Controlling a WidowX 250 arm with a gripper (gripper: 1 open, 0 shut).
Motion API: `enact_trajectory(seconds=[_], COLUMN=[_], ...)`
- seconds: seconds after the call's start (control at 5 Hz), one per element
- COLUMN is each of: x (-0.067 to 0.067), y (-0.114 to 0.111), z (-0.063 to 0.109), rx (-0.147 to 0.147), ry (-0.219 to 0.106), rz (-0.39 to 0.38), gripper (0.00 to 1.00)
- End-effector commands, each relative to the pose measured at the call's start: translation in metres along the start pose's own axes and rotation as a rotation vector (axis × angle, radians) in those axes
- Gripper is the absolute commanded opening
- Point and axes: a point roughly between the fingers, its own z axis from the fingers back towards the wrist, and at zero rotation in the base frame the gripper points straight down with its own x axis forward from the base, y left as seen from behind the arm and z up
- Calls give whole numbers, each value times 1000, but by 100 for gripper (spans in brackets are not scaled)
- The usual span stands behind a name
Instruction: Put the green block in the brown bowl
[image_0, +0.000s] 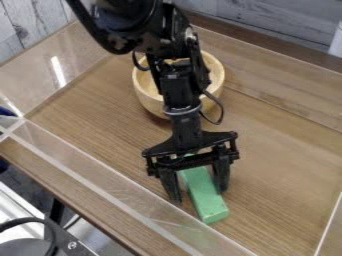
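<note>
On the table, mint-green block (205, 195)

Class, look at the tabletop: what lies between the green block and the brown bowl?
In the camera view, only bare wooden tabletop lies there; above it rises the arm, whose open gripper straddles the green block, reaching from over the brown bowl.

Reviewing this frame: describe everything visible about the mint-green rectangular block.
The mint-green rectangular block is a plain, smooth bar lying flat on the wooden tabletop, near the front edge, well short of the tan wooden bowl. The black gripper stands over its far end, jaws open to either side of it; contact cannot be confirmed.
</note>
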Motion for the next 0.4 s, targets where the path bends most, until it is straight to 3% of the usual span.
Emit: enact_trajectory(seconds=[0.0, 0.2], x=[3, 2], y=[-6, -8], z=[5, 7], rx=[-3, 10], ry=[-26, -26], rz=[-19, -26], gripper=[0, 0])
